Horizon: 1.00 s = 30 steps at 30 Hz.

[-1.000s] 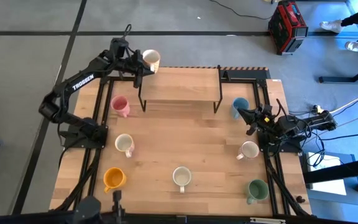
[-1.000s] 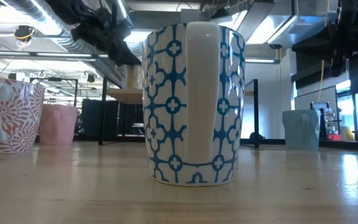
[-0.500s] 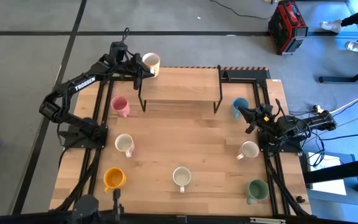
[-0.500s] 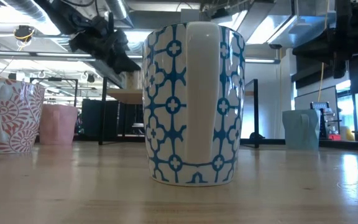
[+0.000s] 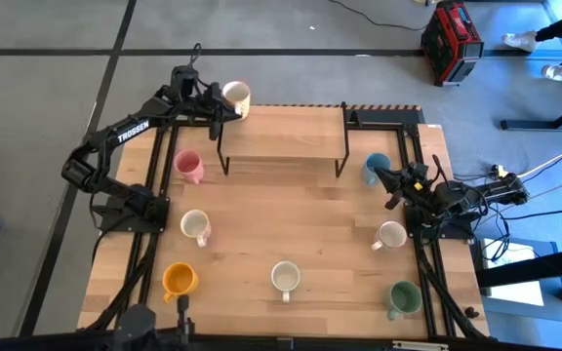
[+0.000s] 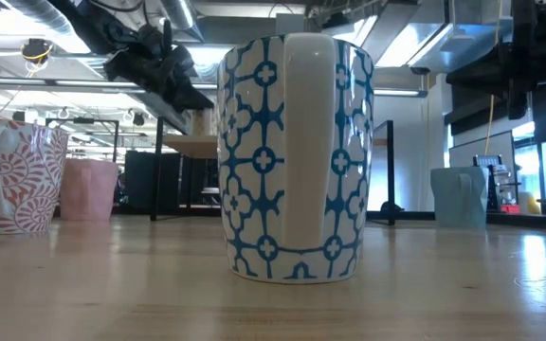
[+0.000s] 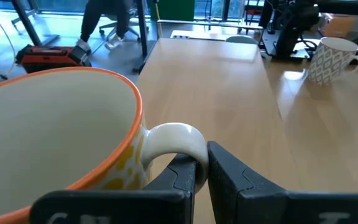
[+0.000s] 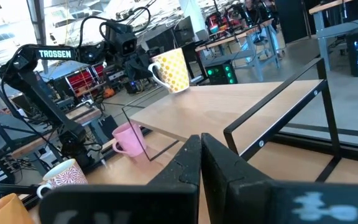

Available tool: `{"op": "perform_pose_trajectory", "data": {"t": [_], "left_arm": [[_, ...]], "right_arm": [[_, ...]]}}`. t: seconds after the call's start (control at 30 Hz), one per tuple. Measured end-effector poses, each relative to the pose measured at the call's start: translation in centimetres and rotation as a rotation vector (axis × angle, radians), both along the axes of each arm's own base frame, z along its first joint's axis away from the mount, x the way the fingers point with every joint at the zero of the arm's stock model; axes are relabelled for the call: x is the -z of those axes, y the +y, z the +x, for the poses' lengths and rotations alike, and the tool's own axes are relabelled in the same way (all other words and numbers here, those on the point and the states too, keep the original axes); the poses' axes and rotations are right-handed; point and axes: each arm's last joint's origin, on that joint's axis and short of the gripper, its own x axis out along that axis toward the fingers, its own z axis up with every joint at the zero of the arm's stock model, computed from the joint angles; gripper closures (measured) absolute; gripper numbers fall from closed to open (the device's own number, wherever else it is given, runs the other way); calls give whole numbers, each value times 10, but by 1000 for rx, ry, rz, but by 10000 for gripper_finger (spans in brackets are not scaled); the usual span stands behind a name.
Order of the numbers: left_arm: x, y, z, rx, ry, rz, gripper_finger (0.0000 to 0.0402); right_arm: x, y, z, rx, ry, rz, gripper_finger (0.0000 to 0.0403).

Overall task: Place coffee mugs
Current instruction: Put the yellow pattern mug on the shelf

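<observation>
You were on the first mug, nothing else placed yet as far as I could judge: the raised wooden shelf [image 5: 283, 134] was otherwise bare. The left gripper [image 5: 219, 104] was pinching the handle of the yellow-patterned mug [image 5: 237, 96], set down at the shelf's far left corner. Seven mugs sat on the table: pink mug [image 5: 188, 164], light blue mug [image 5: 376, 168], orange mug [image 5: 179, 281], green mug [image 5: 403, 296] and three pale ones. The right gripper [image 5: 378, 175] waited pressed together, empty, just beside the light blue mug.
</observation>
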Motion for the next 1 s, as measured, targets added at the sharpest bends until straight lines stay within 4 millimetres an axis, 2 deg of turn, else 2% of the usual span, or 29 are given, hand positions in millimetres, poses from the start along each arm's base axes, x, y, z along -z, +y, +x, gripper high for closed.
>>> {"op": "perform_pose_trajectory", "data": {"t": [0.5, 1.0], "left_arm": [[3, -2, 1, -20, 39, -18, 377], [4, -2, 0, -84, 55, -73, 336]], "right_arm": [[0, 0, 0, -1, 0, 0, 400], [0, 0, 0, -2, 0, 0, 400]]}}
